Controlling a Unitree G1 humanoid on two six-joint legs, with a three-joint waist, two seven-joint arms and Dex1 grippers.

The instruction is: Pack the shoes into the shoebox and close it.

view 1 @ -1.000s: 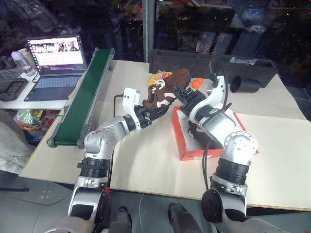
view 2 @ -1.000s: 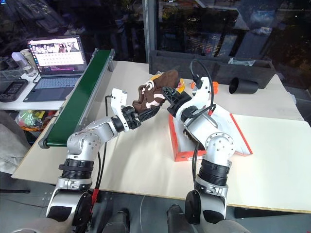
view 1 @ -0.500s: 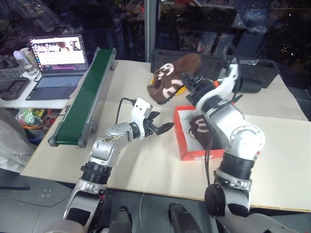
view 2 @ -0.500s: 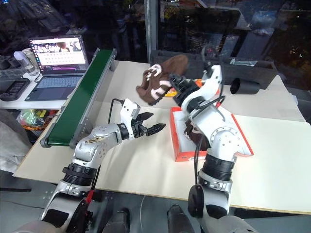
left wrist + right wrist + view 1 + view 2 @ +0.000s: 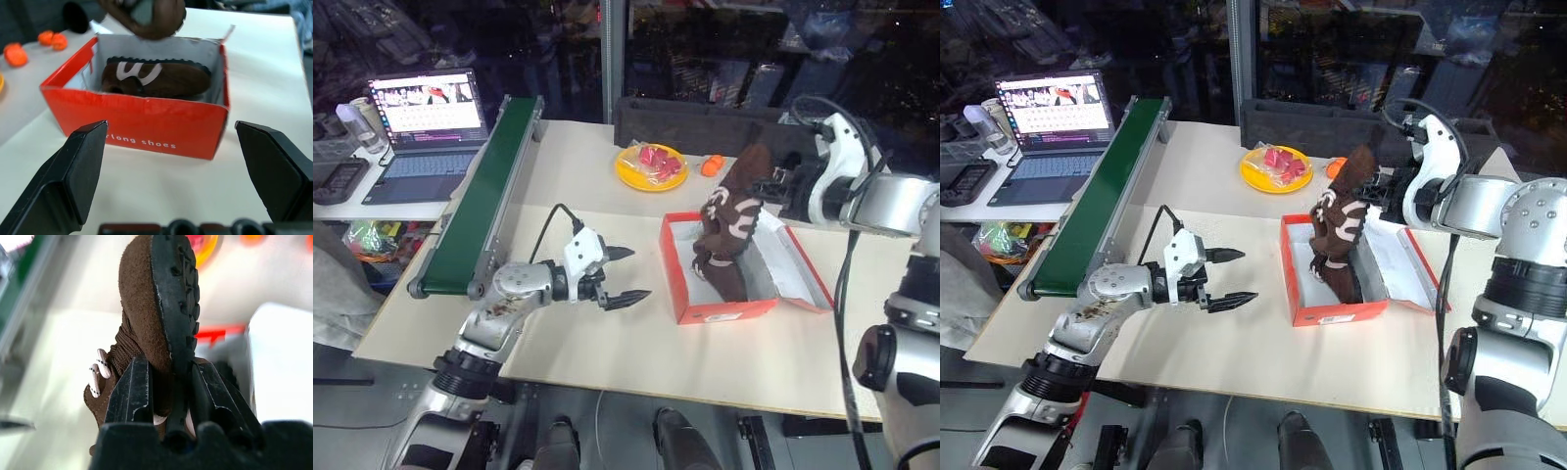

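The orange-red shoebox (image 5: pixel 720 311) stands open on the table, with its lid flap (image 5: pixel 800 266) folded out to the right. One dark brown shoe (image 5: pixel 156 78) lies inside it. My right gripper (image 5: pixel 171 377) is shut on the toe end of the second shoe (image 5: pixel 736 208), which hangs steeply over the box with its lower end at the shoe inside. I cannot tell whether the two shoes touch. My left gripper (image 5: pixel 638 274) is open and holds nothing. It hovers over the table left of the box and points at its red wall (image 5: pixel 146 127).
A yellow plate (image 5: pixel 651 168) with red pieces and a small orange thing (image 5: pixel 711 164) sit behind the box. The long black tray (image 5: pixel 695 122) runs along the back. At the left are a green conveyor (image 5: pixel 484 191) and a laptop (image 5: pixel 421 122).
My left gripper let go of the shoe, opened wide and drew back toward the near left. My right gripper swung the shoe rightward and tipped it steeply over the box.
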